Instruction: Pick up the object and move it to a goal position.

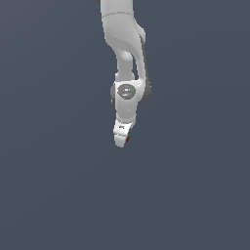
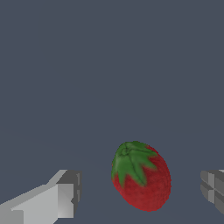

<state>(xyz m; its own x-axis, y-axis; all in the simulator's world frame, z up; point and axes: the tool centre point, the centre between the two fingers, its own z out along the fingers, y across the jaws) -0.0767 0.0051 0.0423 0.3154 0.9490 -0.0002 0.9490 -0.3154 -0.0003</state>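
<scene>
Wrist view: a strawberry (image 2: 142,177), red with a green leafy cap, sits between the two fingers, tilted, cap turned up and to one side.
Fingers: one pale finger (image 2: 57,199) on one side, a darker ridged pad (image 2: 213,189) on the other; both stand clear of the berry with a gap on each side.
End effector (image 2: 138,192): spread wide, nothing pinched, the berry inside its span but untouched.
Surface (image 2: 109,65): plain dark grey-blue, filling everything behind the berry.
Exterior view: the white arm (image 1: 125,44) hangs down from the top edge, wrist pointing downward.
Berry from outside: only a tiny red speck (image 1: 127,139) at the tip of the end effector (image 1: 122,141), on the exterior view's right of it.
Contact with the surface: I can't tell from either view.
</scene>
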